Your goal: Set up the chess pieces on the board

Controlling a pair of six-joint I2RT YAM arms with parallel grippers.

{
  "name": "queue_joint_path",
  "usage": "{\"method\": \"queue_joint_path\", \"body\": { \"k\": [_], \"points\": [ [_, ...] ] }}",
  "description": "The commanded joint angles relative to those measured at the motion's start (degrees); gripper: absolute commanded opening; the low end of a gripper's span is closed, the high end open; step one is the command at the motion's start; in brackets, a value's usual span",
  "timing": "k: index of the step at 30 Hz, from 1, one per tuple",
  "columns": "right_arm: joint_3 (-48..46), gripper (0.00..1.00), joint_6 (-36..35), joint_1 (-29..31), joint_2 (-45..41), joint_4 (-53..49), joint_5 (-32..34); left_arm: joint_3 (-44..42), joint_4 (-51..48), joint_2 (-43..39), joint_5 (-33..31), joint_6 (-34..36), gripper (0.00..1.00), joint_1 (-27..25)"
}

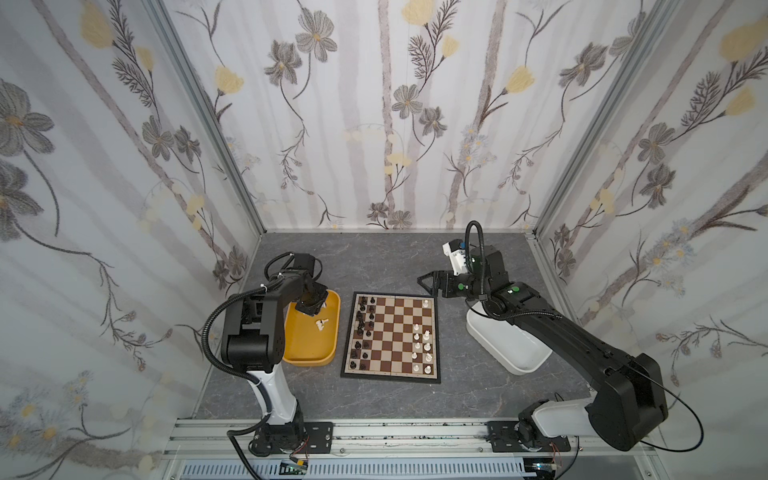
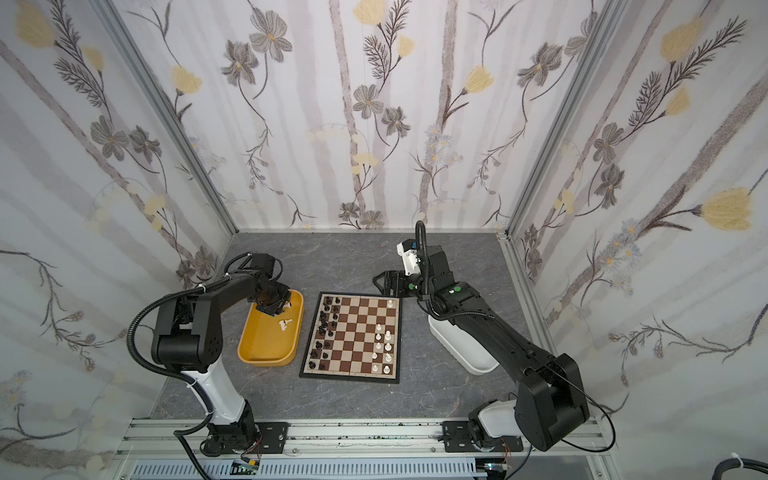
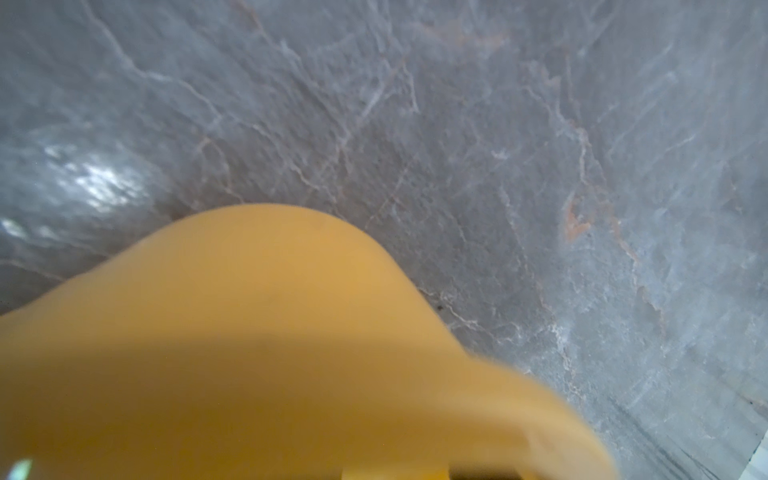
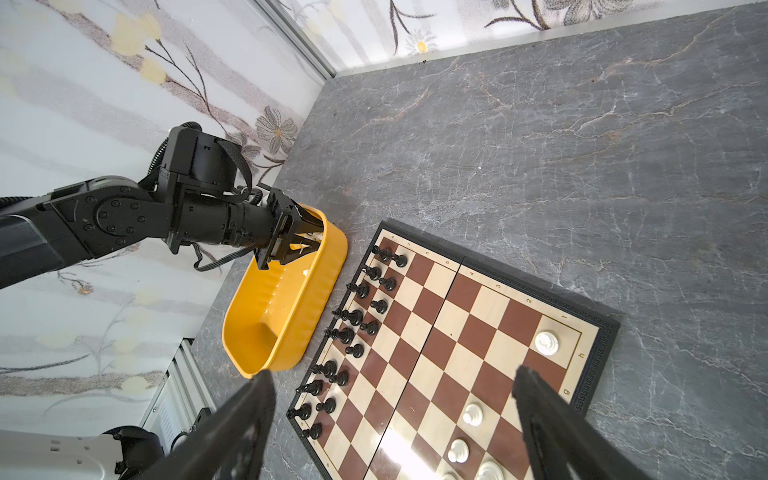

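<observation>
Our left gripper is down in the yellow tub beside some loose white pieces, and we can't tell if it's pinching anything. Our right gripper hovers spread wide and empty near the board's far right corner. The black pieces line the board's left side and the standing white pieces its right.

Both arms look alike from my station. The left arm and the right arm are boxy matte black links, each with one glossy white link above its black base plate. Ribbed black conduit loops beside the left arm, and a thin black cable arcs off the right. Green dots mark the right forearm, which also carries a white camera housing. The right wrist view shows small screws ringing the left arm's joint cap. The right gripper has black, tapered fingers.
</observation>
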Motion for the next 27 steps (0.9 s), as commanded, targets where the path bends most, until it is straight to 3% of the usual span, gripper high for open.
{"method": "queue_joint_path", "body": {
  "k": [1, 13, 20, 23, 27],
  "points": [
    [-0.28, 0.89, 0.08, 0.02, 0.01, 2.57, 0.27, 0.15, -4.07, 0.0, 5.0, 0.97, 0.38, -0.14],
    [-0.97, 0.87, -0.02, -0.24, -0.32, 2.71, -0.08, 4.67, -11.19, 3.06, 5.35, 3.1, 0.31, -0.22],
    [-1.64, 0.86, 0.35, -0.41, -0.34, 3.39, -0.51, 4.84, -12.69, 3.67, 5.49, 5.11, 0.34, -0.56],
    [-1.55, 0.85, 0.39, -0.41, -0.21, 3.6, -0.7, 4.59, -11.54, 3.85, 6.49, 5.38, 0.41, -0.67],
    [-1.64, 0.85, 0.61, -0.43, -0.3, 3.5, -0.64, 4.27, -10.53, 3.22, 6.39, 6.22, 0.39, -0.64]
  ]
}}
